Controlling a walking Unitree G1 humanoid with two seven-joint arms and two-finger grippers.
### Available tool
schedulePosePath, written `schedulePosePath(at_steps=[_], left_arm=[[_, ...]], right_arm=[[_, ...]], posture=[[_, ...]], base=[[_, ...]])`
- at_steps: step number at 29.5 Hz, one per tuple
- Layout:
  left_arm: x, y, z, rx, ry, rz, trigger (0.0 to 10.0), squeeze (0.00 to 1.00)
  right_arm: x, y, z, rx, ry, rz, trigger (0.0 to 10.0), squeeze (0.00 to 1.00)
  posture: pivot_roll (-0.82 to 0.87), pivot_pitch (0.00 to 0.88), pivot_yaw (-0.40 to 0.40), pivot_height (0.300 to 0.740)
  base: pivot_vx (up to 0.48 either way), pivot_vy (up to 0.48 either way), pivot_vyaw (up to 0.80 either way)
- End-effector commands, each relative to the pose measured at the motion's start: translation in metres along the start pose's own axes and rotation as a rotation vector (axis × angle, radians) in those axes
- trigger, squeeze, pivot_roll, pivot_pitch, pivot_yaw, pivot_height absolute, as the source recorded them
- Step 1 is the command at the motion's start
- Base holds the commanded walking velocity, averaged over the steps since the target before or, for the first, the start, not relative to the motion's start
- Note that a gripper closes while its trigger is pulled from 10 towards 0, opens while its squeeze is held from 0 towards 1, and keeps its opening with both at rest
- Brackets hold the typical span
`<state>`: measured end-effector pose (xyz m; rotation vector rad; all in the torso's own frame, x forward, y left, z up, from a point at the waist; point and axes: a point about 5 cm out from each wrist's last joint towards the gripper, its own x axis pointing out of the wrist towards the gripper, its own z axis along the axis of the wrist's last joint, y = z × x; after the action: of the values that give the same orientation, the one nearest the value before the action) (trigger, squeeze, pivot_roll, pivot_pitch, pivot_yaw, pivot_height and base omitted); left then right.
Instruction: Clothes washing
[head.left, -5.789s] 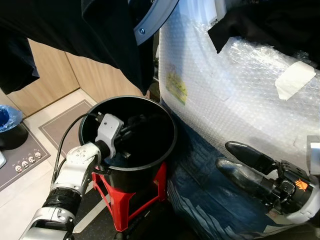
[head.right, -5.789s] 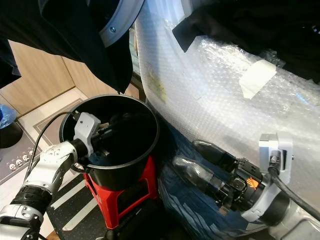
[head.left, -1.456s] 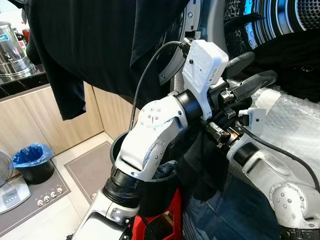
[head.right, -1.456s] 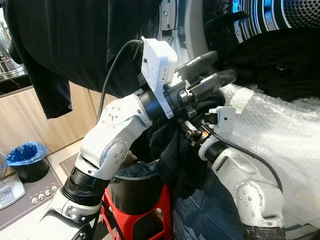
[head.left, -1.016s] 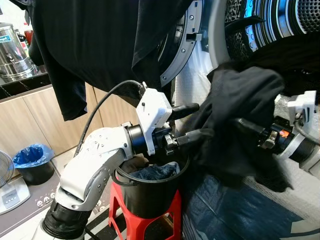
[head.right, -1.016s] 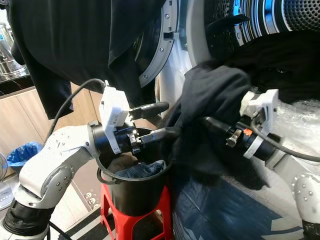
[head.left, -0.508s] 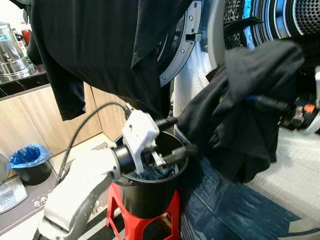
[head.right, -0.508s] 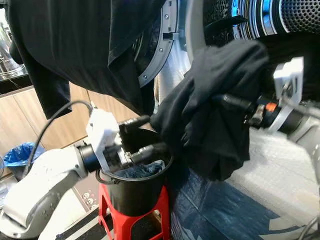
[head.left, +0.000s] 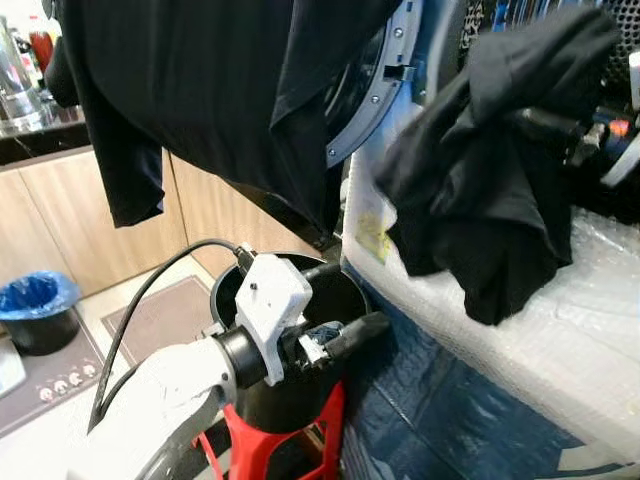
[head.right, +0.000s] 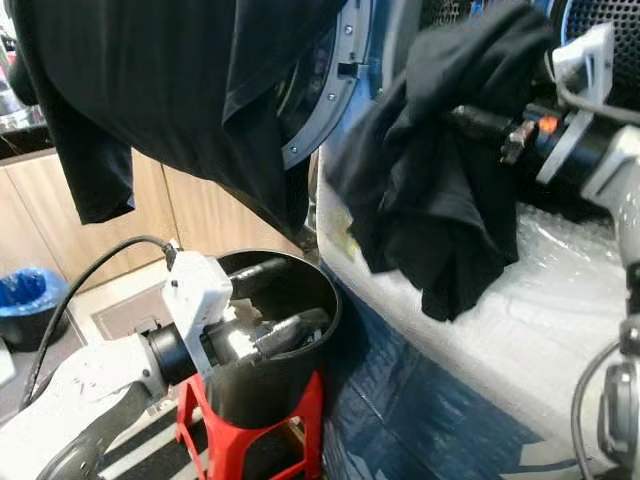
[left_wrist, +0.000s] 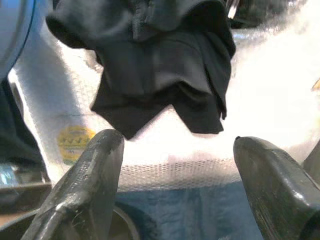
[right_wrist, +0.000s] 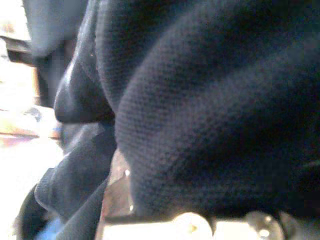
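A black garment (head.left: 480, 190) hangs in a bunch from my right gripper (head.right: 475, 120), which is shut on it, raised at the upper right in front of the washing machine's drum opening (head.right: 590, 20). Cloth covers most of the fingers, and dark fabric (right_wrist: 210, 100) sits close against the right wrist view. My left gripper (head.left: 345, 300) is open and holds nothing, low over the rim of the black bucket (head.right: 265, 400). From the left wrist view, its two fingers (left_wrist: 85, 185) frame the hanging garment (left_wrist: 155, 65).
The bucket stands on a red stool (head.left: 290, 450). Bubble wrap (head.left: 570, 340) covers the machine's front. A large black shirt (head.left: 220, 100) is draped over the open round door (head.left: 375, 95). Blue sheeting (head.left: 440, 420) lies below. A blue-lined bin (head.left: 35, 300) sits far left by wooden cabinets.
My right gripper has lifted the black garment up and to the right, toward the drum. My left arm has risen over the bucket. The camera has shifted a little.
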<state>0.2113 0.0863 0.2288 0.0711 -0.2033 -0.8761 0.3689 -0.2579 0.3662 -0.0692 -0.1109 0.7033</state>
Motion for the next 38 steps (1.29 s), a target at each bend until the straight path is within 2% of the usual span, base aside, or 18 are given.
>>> schedulePosePath(at_steps=[1, 4, 6, 7, 8, 9, 13, 15, 17, 18, 21, 27, 31, 37, 38], left_arm=[[-0.002, -0.009, 0.004, -0.012, -0.002, 0.011, 10.0, 0.00], [-0.005, -0.015, 0.002, -0.036, 0.004, 0.030, 10.0, 0.00], [-0.008, -0.020, 0.001, -0.061, 0.013, 0.057, 10.0, 0.00], [-0.008, -0.020, 0.001, -0.061, 0.013, 0.057, 10.0, 0.00], [-0.010, -0.024, 0.000, -0.083, 0.020, 0.082, 10.0, 0.00], [-0.012, -0.026, 0.000, -0.096, 0.023, 0.093, 10.0, 0.00], [-0.016, -0.033, -0.001, -0.127, 0.039, 0.125, 10.0, 0.00], [-0.018, -0.036, -0.001, -0.144, 0.043, 0.141, 10.0, 0.00], [-0.018, -0.038, -0.001, -0.148, 0.042, 0.148, 10.0, 0.00], [-0.019, -0.040, -0.001, -0.158, 0.048, 0.161, 10.0, 0.00], [-0.021, -0.042, -0.002, -0.178, 0.054, 0.179, 10.0, 0.00], [-0.023, -0.043, -0.001, -0.182, 0.061, 0.197, 10.0, 0.00], [-0.023, -0.047, 0.001, -0.214, 0.045, 0.214, 10.0, 0.00], [-0.025, -0.049, 0.001, -0.233, 0.048, 0.246, 10.0, 0.00], [-0.025, -0.049, 0.001, -0.233, 0.048, 0.246, 10.0, 0.00]], right_arm=[[0.000, -0.009, 0.004, -0.013, 0.018, -0.099, 10.0, 0.00], [0.004, -0.014, 0.008, -0.021, 0.031, -0.191, 10.0, 0.00], [0.012, -0.015, 0.017, -0.001, 0.014, -0.290, 10.0, 0.00], [0.012, -0.015, 0.017, -0.001, 0.014, -0.290, 10.0, 0.00], [0.018, -0.017, 0.026, 0.018, -0.010, -0.386, 10.0, 0.00], [0.019, -0.017, 0.030, 0.028, -0.025, -0.427, 10.0, 0.00], [0.019, -0.021, 0.044, 0.064, -0.085, -0.572, 10.0, 0.00], [0.016, -0.023, 0.052, 0.053, -0.117, -0.656, 10.0, 0.00], [0.015, -0.024, 0.055, 0.064, -0.133, -0.661, 10.0, 0.00], [0.012, -0.026, 0.058, 0.060, -0.148, -0.715, 10.0, 0.00], [0.007, -0.030, 0.061, 0.074, -0.176, -0.765, 10.0, 0.00], [0.000, -0.035, 0.062, 0.163, -0.245, -0.903, 10.0, 0.00], [-0.017, -0.037, 0.095, 0.181, -0.424, -1.017, 10.0, 0.00], [-0.046, -0.034, 0.139, 0.217, -0.651, -1.091, 10.0, 0.00], [-0.046, -0.034, 0.139, 0.217, -0.651, -1.091, 10.0, 0.00]], posture=[[0.08, 0.068, -0.188, 0.740], [0.09, 0.102, -0.215, 0.740], [0.09, 0.116, -0.226, 0.740], [0.09, 0.116, -0.226, 0.740], [0.10, 0.134, -0.240, 0.740], [0.10, 0.142, -0.247, 0.740], [0.10, 0.165, -0.266, 0.740], [0.11, 0.170, -0.274, 0.740], [0.11, 0.180, -0.281, 0.740], [0.12, 0.184, -0.285, 0.740], [0.12, 0.188, -0.291, 0.740], [0.14, 0.180, -0.292, 0.740], [0.14, 0.175, -0.300, 0.740], [0.14, 0.195, -0.312, 0.740], [0.14, 0.195, -0.312, 0.740]], base=[[0.000, 0.000, 0.00], [0.000, 0.000, 0.00], [0.000, 0.000, 0.00], [0.000, 0.000, 0.00], [0.000, 0.000, 0.00], [0.000, 0.000, 0.00], [0.000, 0.000, 0.00], [0.000, 0.000, 0.00], [0.000, 0.000, 0.00], [0.000, 0.000, 0.00], [0.000, 0.000, 0.00], [0.000, 0.000, 0.00], [0.000, 0.000, 0.00], [0.000, 0.000, 0.00], [0.000, 0.000, 0.00]])
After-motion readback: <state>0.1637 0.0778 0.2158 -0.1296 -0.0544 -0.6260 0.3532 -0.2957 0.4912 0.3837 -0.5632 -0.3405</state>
